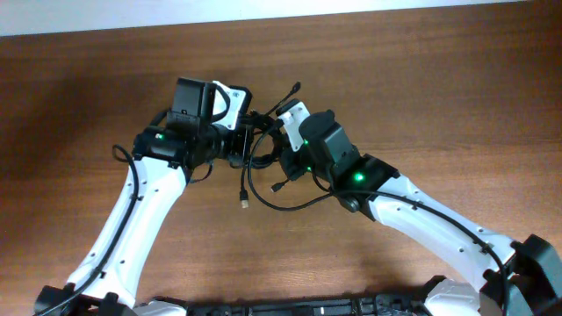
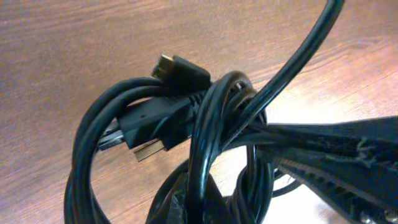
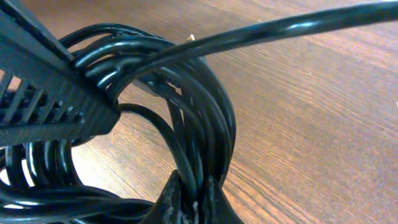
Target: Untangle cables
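Shows the cables (image 1: 259, 145) bunched into one tight black coil near the middle of the wooden surface (image 1: 421, 70), caught between the left tool (image 1: 241, 147) and the right tool (image 1: 283, 151), both touching the bundle from opposite sides. Below the knot, finds slack loops trailing toward the near edge, one ending in a small plug (image 1: 244, 204), and a stray end sticking out beyond the right tool. From the left wrist, reveals several strands wound round each other, a gold-tipped plug (image 2: 168, 65) poking out at the top of the coil and a flat metal plug (image 2: 149, 150) lower down. Puts one ribbed finger (image 2: 336, 155) of the right tool in from the right, buried among the strands. From the right wrist, sets one ribbed finger (image 3: 43, 93) against the left side of the coil, strands bent over it and others passing beneath, with a single strand (image 3: 298, 25) stretching off to the upper right. Hides the second finger of each tool behind the cords, so cannot tell whether either tool is clamped on the bundle or merely hooked through it.
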Available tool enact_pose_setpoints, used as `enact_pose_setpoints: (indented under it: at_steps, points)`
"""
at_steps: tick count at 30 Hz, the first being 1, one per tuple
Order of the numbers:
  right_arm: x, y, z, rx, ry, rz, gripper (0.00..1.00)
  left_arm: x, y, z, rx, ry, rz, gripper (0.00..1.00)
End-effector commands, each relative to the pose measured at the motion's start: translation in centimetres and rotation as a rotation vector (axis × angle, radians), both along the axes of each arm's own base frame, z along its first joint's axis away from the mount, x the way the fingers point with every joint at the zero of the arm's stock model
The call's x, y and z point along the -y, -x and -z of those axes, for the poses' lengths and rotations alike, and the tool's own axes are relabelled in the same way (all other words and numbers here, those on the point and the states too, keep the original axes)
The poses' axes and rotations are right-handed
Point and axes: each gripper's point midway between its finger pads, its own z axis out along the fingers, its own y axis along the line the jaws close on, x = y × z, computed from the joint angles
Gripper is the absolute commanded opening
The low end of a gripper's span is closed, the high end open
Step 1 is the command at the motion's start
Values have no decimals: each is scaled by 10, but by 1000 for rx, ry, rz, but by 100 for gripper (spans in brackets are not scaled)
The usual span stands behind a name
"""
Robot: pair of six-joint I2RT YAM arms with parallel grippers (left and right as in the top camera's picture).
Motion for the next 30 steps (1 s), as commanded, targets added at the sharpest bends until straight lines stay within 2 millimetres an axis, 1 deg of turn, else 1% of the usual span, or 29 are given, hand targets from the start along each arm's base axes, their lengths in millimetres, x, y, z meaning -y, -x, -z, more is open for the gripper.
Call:
enact_pose_setpoints:
  at_steps: [1,2,3,5,6,7,8,9,11,12,13,14,15,16,17,19,20,21,22,23,25,26,27,28,29,30]
  points:
    - [-19,30,-35,-69,-167,-166,4,-22,-20,-24,34,67,-174,0]
    - [-18,40,-49,-84,-219,-222,4,-45,-29,-21,24,46,-311,0]
    - [-14,46,-61,-86,-257,-254,4,-64,-35,-19,16,34,-414,0]
    - [-1,53,-87,-70,-323,-292,4,-91,-41,-18,-3,47,-564,0]
    - [8,54,-101,-50,-353,-298,4,-100,-43,-18,-15,64,-613,0]
    - [16,54,-110,-33,-371,-296,4,-104,-44,-18,-22,75,-640,0]
    - [26,50,-117,-12,-383,-278,4,-109,-45,-18,-28,88,-669,0]
    - [36,44,-119,-1,-383,-249,4,-109,-46,-20,-24,93,-674,0]
    - [55,31,-113,-13,-370,-175,4,-109,-48,-21,-20,104,-678,0]
    - [69,20,-101,-37,-340,-99,4,-109,-48,-21,-29,118,-699,0]
    - [78,13,-91,-68,-318,-36,4,-109,-48,-21,-37,134,-724,0]
    - [95,4,-72,-132,-287,88,4,-111,-51,-23,-34,153,-746,0]
    - [110,-1,-52,-202,-253,203,4,-112,-54,-26,-30,179,-773,0]
    - [117,-1,-36,-253,-218,261,4,-112,-57,-28,-26,197,-788,0]
    - [117,1,-28,-282,-206,263,4,-110,-60,-32,-19,225,-792,0]
    - [112,3,-13,-333,-191,253,4,-100,-66,-41,-2,282,-745,0]
    - [110,3,-7,-350,-183,247,4,-93,-68,-46,8,310,-711,0]
    - [102,5,-2,-372,-185,223,6,-85,-71,-53,37,328,-642,0]
    - [95,7,1,-387,-194,193,16,-75,-73,-61,84,338,-537,0]
    - [93,7,2,-385,-194,189,26,-70,-72,-64,106,334,-478,0]
    - [91,4,-3,-367,-208,179,31,-65,-69,-65,148,291,-379,0]
    - [84,4,-9,-358,-240,142,33,-62,-67,-65,173,269,-311,0]
    - [75,5,-17,-350,-280,93,37,-56,-63,-66,186,266,-248,0]
    - [68,6,-25,-340,-315,48,47,-50,-60,-68,195,276,-199,0]
    - [58,7,-38,-312,-366,-21,57,-39,-54,-73,218,297,-97,0]
    - [54,6,-44,-290,-379,-42,62,-32,-50,-76,232,308,-41,0]
